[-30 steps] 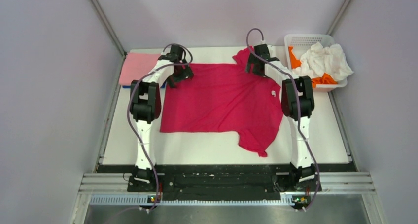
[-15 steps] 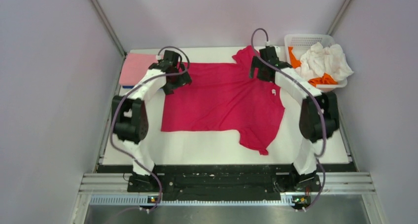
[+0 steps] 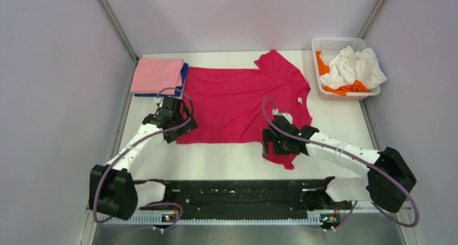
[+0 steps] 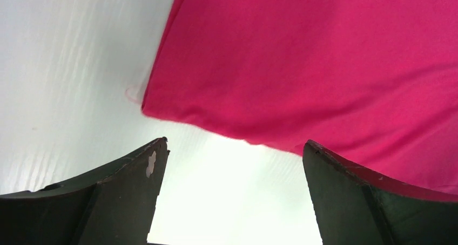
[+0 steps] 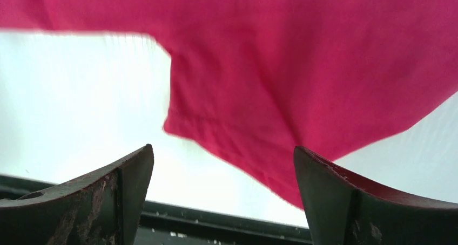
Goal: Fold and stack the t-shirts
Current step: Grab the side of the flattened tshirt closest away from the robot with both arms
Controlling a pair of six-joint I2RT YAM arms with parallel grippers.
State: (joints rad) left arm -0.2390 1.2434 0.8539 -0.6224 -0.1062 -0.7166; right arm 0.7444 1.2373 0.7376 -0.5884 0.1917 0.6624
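The crimson-red t-shirt [image 3: 243,102] lies spread flat on the white table [image 3: 227,161], its white neck label [image 3: 300,101] to the right. My left gripper [image 3: 174,127] hovers open at the shirt's near-left hem corner [image 4: 154,102], nothing between its fingers [image 4: 135,191]. My right gripper [image 3: 274,143] is open over the near sleeve [image 5: 237,137], which lies between and beyond its fingertips [image 5: 324,180]. A folded light pink t-shirt [image 3: 156,75] rests on a blue one [image 3: 185,72] at the back left. White [image 3: 354,66] and orange [image 3: 354,87] t-shirts fill the basket.
A white plastic mesh basket [image 3: 339,42] stands at the back right corner. Grey walls close in the table on the left, back and right. The black base rail [image 3: 243,194] runs along the near edge, also visible in the right wrist view.
Both arms have swung from the shirt's far edge back to its near edge: the left to the hem corner, the right to the near sleeve. The shirt has not moved.
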